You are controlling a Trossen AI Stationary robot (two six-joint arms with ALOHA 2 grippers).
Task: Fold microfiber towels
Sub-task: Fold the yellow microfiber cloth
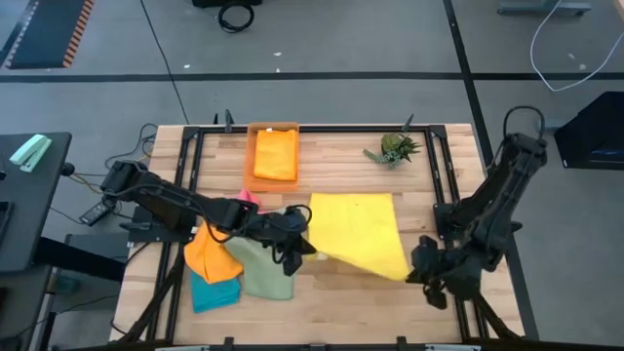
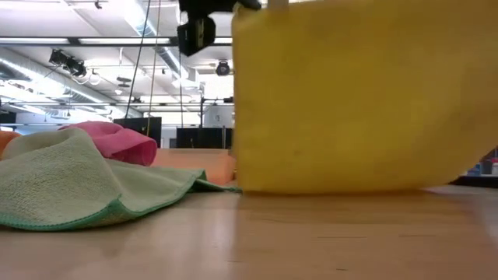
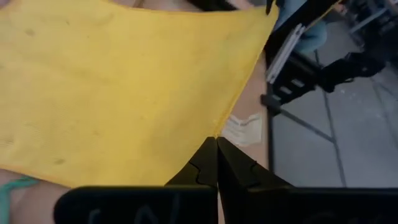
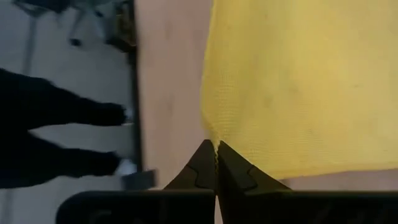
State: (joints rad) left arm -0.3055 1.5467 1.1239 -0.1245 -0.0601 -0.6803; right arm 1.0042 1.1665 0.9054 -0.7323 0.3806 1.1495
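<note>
Left gripper (image 1: 304, 244) and right gripper (image 1: 421, 265) each pinch yellow towel (image 1: 361, 229) corners

- The left hand (image 3: 216, 142) has its two dark fingers pressed together, pinching a corner of the yellow towel (image 3: 118, 87).
- The towel spreads away from the fingertips and fills most of the view.
- A white tag (image 3: 242, 129) hangs at the towel's edge just beside the pinched corner.
- A teal cloth edge (image 3: 11, 190) peeks from under the towel.
- A strip of the wooden surface (image 3: 254, 93) shows past the towel's edge, with a black frame (image 3: 292, 56) and grey floor (image 3: 354, 137) beyond it.
</note>
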